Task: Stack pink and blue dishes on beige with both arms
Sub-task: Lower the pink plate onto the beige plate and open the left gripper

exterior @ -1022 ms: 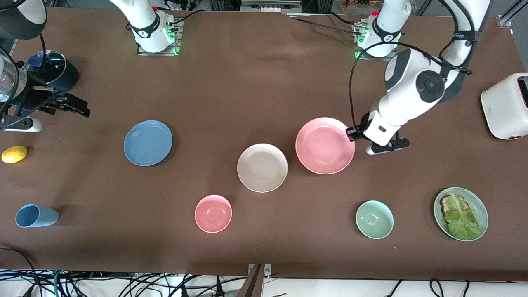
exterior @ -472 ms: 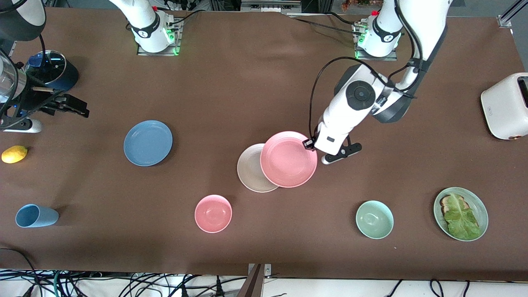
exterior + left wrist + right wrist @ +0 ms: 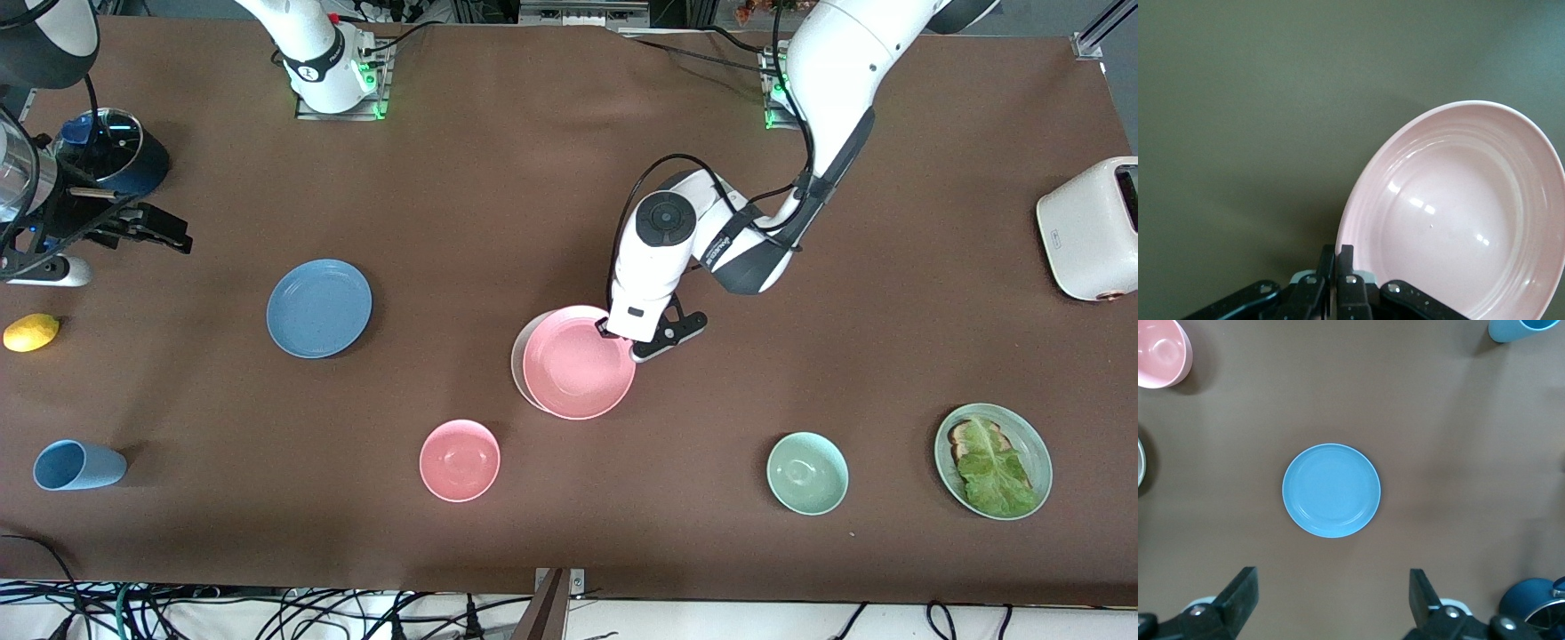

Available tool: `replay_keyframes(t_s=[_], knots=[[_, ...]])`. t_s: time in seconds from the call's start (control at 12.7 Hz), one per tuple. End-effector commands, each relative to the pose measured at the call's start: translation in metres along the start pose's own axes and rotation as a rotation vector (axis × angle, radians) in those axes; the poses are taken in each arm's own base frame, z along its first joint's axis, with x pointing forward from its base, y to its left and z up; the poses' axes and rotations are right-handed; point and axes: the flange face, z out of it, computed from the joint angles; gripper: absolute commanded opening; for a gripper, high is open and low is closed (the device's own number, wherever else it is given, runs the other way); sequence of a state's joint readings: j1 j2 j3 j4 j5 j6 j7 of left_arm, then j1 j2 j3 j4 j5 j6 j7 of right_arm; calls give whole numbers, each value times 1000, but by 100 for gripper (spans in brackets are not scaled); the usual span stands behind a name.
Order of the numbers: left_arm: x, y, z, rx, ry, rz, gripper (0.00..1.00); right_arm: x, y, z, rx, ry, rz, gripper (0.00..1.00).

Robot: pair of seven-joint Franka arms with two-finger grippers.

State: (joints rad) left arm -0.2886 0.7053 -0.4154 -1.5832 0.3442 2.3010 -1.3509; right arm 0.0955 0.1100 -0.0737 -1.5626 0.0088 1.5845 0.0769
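Glossy white arms (image 3: 662, 253), seemingly black cables.

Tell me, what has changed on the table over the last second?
The left gripper, shut on the pink plate, has carried it from beside the beige plate toward the right arm's end, so it now covers most of the beige one. The right gripper stays open, high above the blue plate. The blue plate, pink bowl and mint bowl have not moved.
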Motion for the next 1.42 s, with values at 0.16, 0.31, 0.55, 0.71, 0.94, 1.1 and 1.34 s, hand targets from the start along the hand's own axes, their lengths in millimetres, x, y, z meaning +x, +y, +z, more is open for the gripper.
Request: replay_keyframes(t_s=[0.16, 0.31, 0.55, 0.71, 0.94, 1.1, 1.34], knots=[[1, 12, 9, -13, 32, -29, 0, -2, 0, -4, 18, 2, -6, 100], [1, 11, 9, -12, 32, -31, 0, -2, 1, -4, 19, 6, -4, 100], [1, 10, 16, -6, 26, -32, 0, 0, 5, -4, 24, 13, 3, 100], [4, 10, 17, -7, 28, -33, 14, 1, 5, -5, 25, 21, 4, 100], [7, 9, 17, -5, 31, -26, 36, 2, 5, -6, 23, 27, 5, 100], [16, 11, 4, -20, 48, 3, 45, 2, 5, -6, 24, 28, 4, 100], [64, -14, -29, 38, 56, 186, 52, 2, 7, -5, 22, 25, 5, 100]])
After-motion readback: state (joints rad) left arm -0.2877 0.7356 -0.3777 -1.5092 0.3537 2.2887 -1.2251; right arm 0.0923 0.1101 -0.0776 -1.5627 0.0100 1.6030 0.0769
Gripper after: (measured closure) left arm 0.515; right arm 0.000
